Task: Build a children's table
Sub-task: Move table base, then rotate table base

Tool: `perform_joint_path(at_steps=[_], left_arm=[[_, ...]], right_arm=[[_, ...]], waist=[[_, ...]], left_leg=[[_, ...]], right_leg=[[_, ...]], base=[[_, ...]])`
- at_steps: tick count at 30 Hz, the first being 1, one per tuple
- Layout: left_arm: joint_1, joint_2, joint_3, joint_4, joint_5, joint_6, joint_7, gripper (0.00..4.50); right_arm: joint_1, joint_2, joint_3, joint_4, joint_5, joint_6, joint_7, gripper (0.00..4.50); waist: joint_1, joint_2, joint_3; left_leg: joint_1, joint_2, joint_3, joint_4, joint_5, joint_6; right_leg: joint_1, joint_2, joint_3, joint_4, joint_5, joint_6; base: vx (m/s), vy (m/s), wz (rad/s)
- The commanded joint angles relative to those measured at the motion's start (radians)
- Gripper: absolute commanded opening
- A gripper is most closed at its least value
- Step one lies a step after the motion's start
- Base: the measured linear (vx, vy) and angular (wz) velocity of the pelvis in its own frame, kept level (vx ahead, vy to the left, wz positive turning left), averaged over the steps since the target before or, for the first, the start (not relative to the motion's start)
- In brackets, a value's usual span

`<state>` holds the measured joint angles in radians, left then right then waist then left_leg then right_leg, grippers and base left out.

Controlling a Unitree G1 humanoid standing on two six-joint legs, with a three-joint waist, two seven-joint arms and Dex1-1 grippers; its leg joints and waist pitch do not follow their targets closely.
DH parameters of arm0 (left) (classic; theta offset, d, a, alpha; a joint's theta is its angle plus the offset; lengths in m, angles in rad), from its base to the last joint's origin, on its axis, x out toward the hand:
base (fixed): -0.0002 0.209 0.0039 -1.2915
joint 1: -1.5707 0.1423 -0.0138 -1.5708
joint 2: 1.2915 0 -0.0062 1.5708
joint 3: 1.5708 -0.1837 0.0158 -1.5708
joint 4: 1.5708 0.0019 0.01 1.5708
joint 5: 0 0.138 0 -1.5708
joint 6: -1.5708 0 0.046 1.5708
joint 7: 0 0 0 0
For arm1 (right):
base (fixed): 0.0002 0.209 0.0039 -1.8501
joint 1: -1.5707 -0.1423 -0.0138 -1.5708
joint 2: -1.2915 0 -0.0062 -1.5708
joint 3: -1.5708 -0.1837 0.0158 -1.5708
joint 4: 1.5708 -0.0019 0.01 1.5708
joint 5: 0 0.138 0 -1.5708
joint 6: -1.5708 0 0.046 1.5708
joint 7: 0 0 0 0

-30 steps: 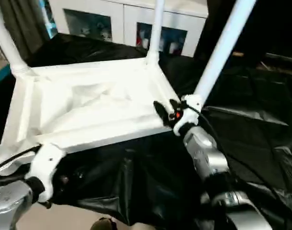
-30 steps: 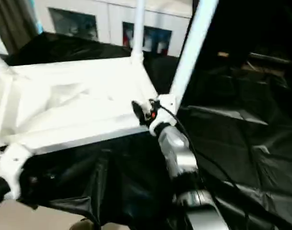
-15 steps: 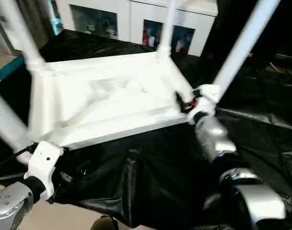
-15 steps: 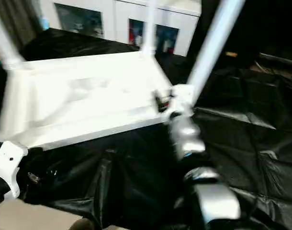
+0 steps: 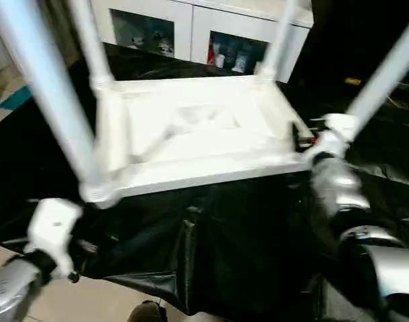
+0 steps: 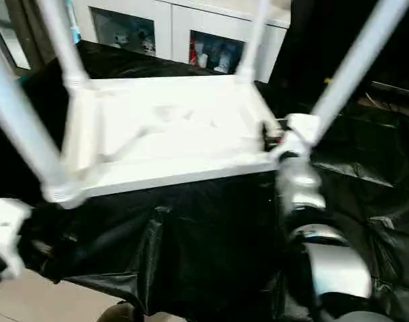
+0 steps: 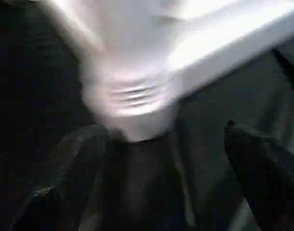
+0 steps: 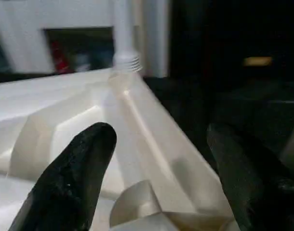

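The children's table lies upside down on a black sheet, with all its white legs standing up from the corner sockets. The near left leg rises from its ribbed socket. My left gripper sits just below that socket, open, with its black fingers wide on either side and not touching it. My right gripper is at the near right corner by the near right leg. It is open, its fingers spread over the table's rim.
A white cabinet with glass-fronted shelves stands behind the table. The black sheet hangs over the near edge down to a pale floor. More crumpled black sheet lies to the right.
The table has shifted right across the sheet and the near left leg has come fully into view. Both grippers stay at their corners of the table.
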<state>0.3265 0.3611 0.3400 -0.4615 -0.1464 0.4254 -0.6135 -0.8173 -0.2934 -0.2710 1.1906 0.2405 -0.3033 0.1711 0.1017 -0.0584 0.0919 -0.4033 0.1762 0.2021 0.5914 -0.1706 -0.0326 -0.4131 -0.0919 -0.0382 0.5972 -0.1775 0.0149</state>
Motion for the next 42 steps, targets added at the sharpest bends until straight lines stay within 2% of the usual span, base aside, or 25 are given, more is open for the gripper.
perform_joint_path(at_steps=[1,5,7,12,14,15,17,20,21,22,23,24,25,26,27,28,29,33,34,35,37,38,39,41,42], left_arm=[[0.035,-0.013,0.016,0.027,-0.028,-0.066,-0.015,4.43],[0.043,-0.04,0.047,0.045,-0.058,-0.117,-0.012,4.43],[0.016,-0.066,0.078,0.04,-0.097,-0.143,-0.002,4.43],[-0.108,-0.071,0.074,0.086,-0.142,-0.197,0.028,4.43],[-0.145,-0.072,0.066,0.117,-0.144,-0.215,0.036,4.43],[-0.169,-0.073,0.058,0.135,-0.142,-0.22,0.041,4.43],[-0.225,-0.083,0.045,0.171,-0.145,-0.229,0.047,4.43],[-0.291,-0.101,0.024,0.202,-0.168,-0.225,0.039,4.43],[-0.308,-0.102,0.012,0.214,-0.176,-0.226,0.035,4.43],[-0.333,-0.107,-0.004,0.229,-0.187,-0.228,0.025,4.43],[-0.35,-0.112,-0.013,0.237,-0.203,-0.224,0.013,4.43],[-0.383,-0.124,-0.028,0.25,-0.237,-0.215,-0.006,4.43],[-0.399,-0.13,-0.033,0.256,-0.256,-0.207,-0.015,4.43],[-0.417,-0.135,-0.038,0.268,-0.279,-0.197,-0.028,4.43],[-0.418,-0.135,-0.039,0.269,-0.28,-0.196,-0.03,4.43],[-0.423,-0.135,-0.042,0.275,-0.286,-0.191,-0.038,4.43],[-0.423,-0.129,-0.045,0.287,-0.291,-0.183,-0.055,4.43],[-0.404,-0.101,-0.039,0.335,-0.311,-0.17,-0.105,4.43],[-0.393,-0.091,-0.033,0.346,-0.329,-0.16,-0.125,4.43],[-0.383,-0.084,-0.031,0.348,-0.339,-0.151,-0.138,4.43],[-0.358,-0.065,-0.033,0.344,-0.368,-0.121,-0.167,4.43],[-0.354,-0.06,-0.036,0.345,-0.375,-0.119,-0.17,4.43],[-0.35,-0.056,-0.038,0.347,-0.377,-0.116,-0.172,4.43],[-0.345,-0.05,-0.029,0.361,-0.376,-0.123,-0.171,4.43],[-0.346,-0.048,-0.024,0.366,-0.377,-0.124,-0.172,4.43]], right_arm=[[0.0,-0.039,-0.037,0.012,0.019,-0.02,-0.025,3.48],[0.0,-0.053,-0.042,0.02,0.021,-0.023,-0.016,3.48],[0.004,-0.055,-0.037,0.021,0.02,-0.023,0.023,3.48],[0.055,-0.035,0.007,-0.018,-0.017,-0.057,0.129,3.48],[0.076,-0.027,0.001,-0.04,-0.006,-0.061,0.142,3.48],[0.094,-0.021,-0.004,-0.059,0.003,-0.061,0.146,3.48],[0.141,-0.005,-0.006,-0.107,0.015,-0.058,0.159,3.48],[0.206,0.014,0.005,-0.167,0.009,-0.058,0.161,3.48],[0.225,0.018,0.01,-0.183,0.004,-0.059,0.16,3.48],[0.248,0.022,0.01,-0.202,-0.003,-0.064,0.139,3.48],[0.264,0.026,0.005,-0.213,-0.006,-0.066,0.113,3.48],[0.287,0.031,-0.008,-0.232,-0.007,-0.069,0.069,3.48],[0.298,0.033,-0.013,-0.241,-0.009,-0.073,0.048,3.48],[0.317,0.038,-0.018,-0.269,-0.012,-0.069,0.022,3.48],[0.318,0.038,-0.019,-0.27,-0.013,-0.069,0.02,3.48],[0.325,0.041,-0.022,-0.279,-0.013,-0.069,0.006,3.48],[0.334,0.045,-0.026,-0.292,-0.018,-0.072,-0.011,3.48],[0.357,0.056,-0.026,-0.341,-0.028,-0.057,-0.036,3.48],[0.36,0.056,-0.026,-0.348,-0.029,-0.047,-0.049,3.48],[0.357,0.054,-0.025,-0.343,-0.03,-0.045,-0.054,3.48],[0.345,0.043,-0.016,-0.316,-0.042,-0.025,-0.073,3.48],[0.345,0.042,-0.013,-0.316,-0.044,-0.019,-0.079,3.48],[0.335,0.039,-0.01,-0.3,-0.049,-0.012,-0.087,3.48],[0.317,0.037,-0.002,-0.285,-0.058,0.003,-0.093,3.48],[0.313,0.037,0.0,-0.283,-0.06,0.006,-0.092,3.48]], waist=[[-0.008,0.005,-0.067],[-0.01,-0.001,-0.062],[-0.014,-0.004,-0.061],[-0.015,-0.005,-0.064],[-0.019,-0.011,-0.067],[-0.016,-0.015,-0.07],[-0.013,-0.008,-0.075],[-0.015,-0.012,-0.074],[-0.011,0.008,-0.08],[-0.013,0.001,-0.08],[-0.01,0.0,-0.079],[-0.011,0.02,-0.082],[-0.008,0.018,-0.086],[-0.009,0.016,-0.086],[-0.007,0.014,-0.088],[-0.01,0.026,-0.091],[-0.018,0.019,-0.088],[-0.028,0.023,-0.091],[-0.032,0.019,-0.092],[-0.037,0.009,-0.093],[-0.043,0.008,-0.093],[-0.047,0.014,-0.092],[-0.049,0.011,-0.092],[-0.051,0.018,-0.092],[-0.053,0.017,-0.091]], left_leg=[[0.032,0.048,-0.015,-0.074,-0.244,0.043],[0.032,0.048,-0.015,-0.075,-0.276,0.047],[0.033,0.051,-0.017,-0.077,-0.304,0.036],[0.036,0.052,-0.018,-0.076,-0.312,0.027],[0.029,0.051,-0.02,-0.075,-0.294,0.027],[0.034,0.051,-0.018,-0.071,-0.283,0.03],[0.036,0.051,-0.018,-0.07,-0.261,0.033],[0.034,0.053,-0.019,-0.071,-0.255,0.032],[0.043,0.053,-0.018,-0.069,-0.267,0.02],[0.045,0.053,-0.017,-0.07,-0.282,0.011],[0.043,0.052,-0.018,-0.072,-0.285,0.007],[0.053,0.051,-0.016,-0.072,-0.298,-0.016],[0.057,0.05,-0.016,-0.071,-0.315,-0.032],[0.053,0.05,-0.016,-0.071,-0.322,-0.033],[0.047,0.049,-0.018,-0.072,-0.317,-0.035],[0.043,0.049,-0.022,-0.073,-0.316,-0.038],[0.038,0.047,-0.021,-0.073,-0.317,-0.037],[0.036,0.044,-0.02,-0.071,-0.326,-0.026],[0.036,0.043,-0.021,-0.07,-0.319,-0.026],[0.033,0.044,-0.019,-0.069,-0.316,-0.023],[0.035,0.046,-0.019,-0.069,-0.313,-0.02],[0.035,0.046,-0.019,-0.069,-0.313,-0.021],[0.038,0.046,-0.018,-0.068,-0.322,-0.021],[0.041,0.047,-0.019,-0.069,-0.337,-0.025],[0.041,0.046,-0.018,-0.069,-0.34,-0.025]], right_leg=[[0.031,-0.034,0.03,-0.05,-0.135,-0.187],[0.026,-0.035,0.031,-0.059,-0.194,-0.177],[0.025,-0.037,0.032,-0.061,-0.227,-0.175],[0.023,-0.036,0.031,-0.059,-0.23,-0.167],[0.029,-0.037,0.031,-0.053,-0.212,-0.17],[0.026,-0.037,0.032,-0.053,-0.206,-0.168],[0.028,-0.038,0.033,-0.049,-0.179,-0.172],[0.03,-0.039,0.031,-0.047,-0.163,-0.189],[0.026,-0.038,0.032,-0.047,-0.167,-0.19],[0.025,-0.036,0.031,-0.048,-0.165,-0.194],[0.026,-0.036,0.031,-0.049,-0.168,-0.192],[0.02,-0.033,0.03,-0.054,-0.168,-0.188],[0.02,-0.031,0.03,-0.048,-0.152,-0.195],[0.023,-0.031,0.03,-0.048,-0.149,-0.197],[0.029,-0.035,0.03,-0.045,-0.146,-0.193],[0.035,-0.038,0.029,-0.043,-0.153,-0.188],[0.036,-0.037,0.029,-0.048,-0.168,-0.178],[0.037,-0.039,0.032,-0.057,-0.24,-0.15],[0.036,-0.039,0.031,-0.055,-0.249,-0.148],[0.037,-0.038,0.031,-0.056,-0.255,-0.149],[0.034,-0.038,0.03,-0.056,-0.264,-0.155],[0.034,-0.036,0.03,-0.055,-0.269,-0.157],[0.03,-0.033,0.03,-0.057,-0.271,-0.155],[0.028,-0.033,0.03,-0.057,-0.277,-0.156],[0.028,-0.032,0.03,-0.058,-0.277,-0.156]], base=[[0.0,0.0,0.0],[0.0,0.0,0.0],[0.0,0.0,0.0],[0.0,0.0,0.0],[0.0,0.0,0.0],[0.0,0.0,0.0],[0.0,0.0,0.0],[0.0,0.0,0.0],[0.0,0.0,0.0],[0.0,0.0,0.0],[0.0,0.0,0.0],[0.0,0.0,0.0],[0.0,0.0,0.0],[0.0,0.0,0.0],[0.0,0.0,0.0],[0.0,0.0,0.0],[0.0,0.0,0.0],[0.0,0.0,0.0],[0.0,0.0,0.0],[0.0,0.0,0.0],[0.0,0.0,0.0],[0.0,0.0,0.0],[0.0,0.0,0.0],[0.0,0.0,0.0],[0.0,0.0,0.0]])
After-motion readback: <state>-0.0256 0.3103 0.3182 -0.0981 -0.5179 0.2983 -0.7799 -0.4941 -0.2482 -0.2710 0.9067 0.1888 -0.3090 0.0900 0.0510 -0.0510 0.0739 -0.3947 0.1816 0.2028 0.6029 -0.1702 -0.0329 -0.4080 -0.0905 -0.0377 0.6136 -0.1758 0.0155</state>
